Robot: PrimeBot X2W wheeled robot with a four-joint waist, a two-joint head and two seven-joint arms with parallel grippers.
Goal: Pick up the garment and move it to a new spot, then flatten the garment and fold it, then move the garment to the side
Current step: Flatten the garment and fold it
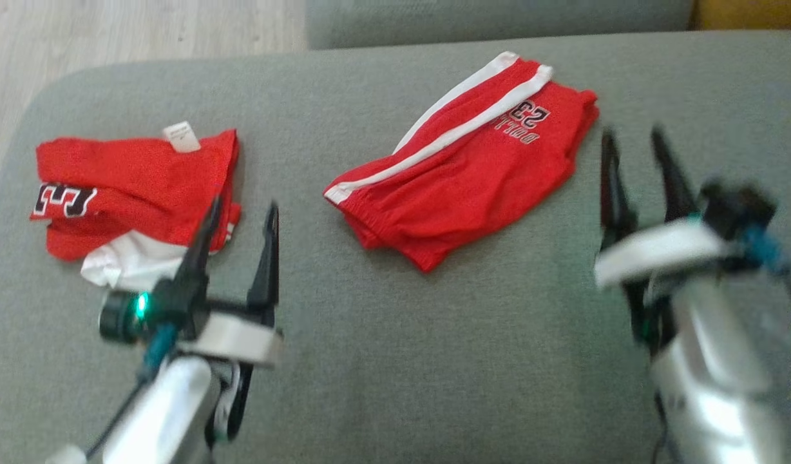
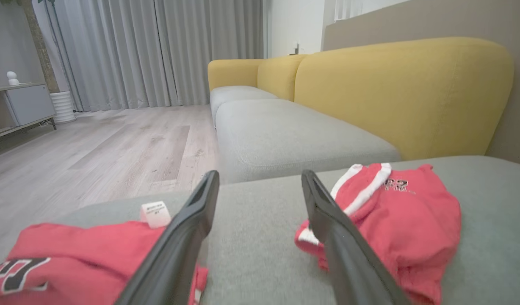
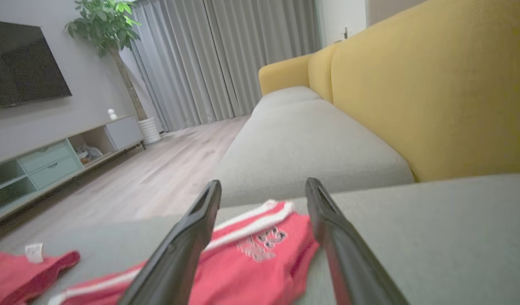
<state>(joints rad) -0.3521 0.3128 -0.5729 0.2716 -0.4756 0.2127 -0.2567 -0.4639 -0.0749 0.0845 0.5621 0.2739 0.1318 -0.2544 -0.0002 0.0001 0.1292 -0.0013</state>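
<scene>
Left hand (image 1: 244,207) and right hand (image 1: 632,135) both spread, holding nothing, above the grey cushion (image 1: 434,361).
Crumpled red garment (image 1: 125,187) lies at the cushion's left, by the left hand; they are not touching. Folded red shorts (image 1: 460,167) lie mid-cushion, just left of the right hand. Yellow backrest (image 2: 404,93) beyond.
</scene>
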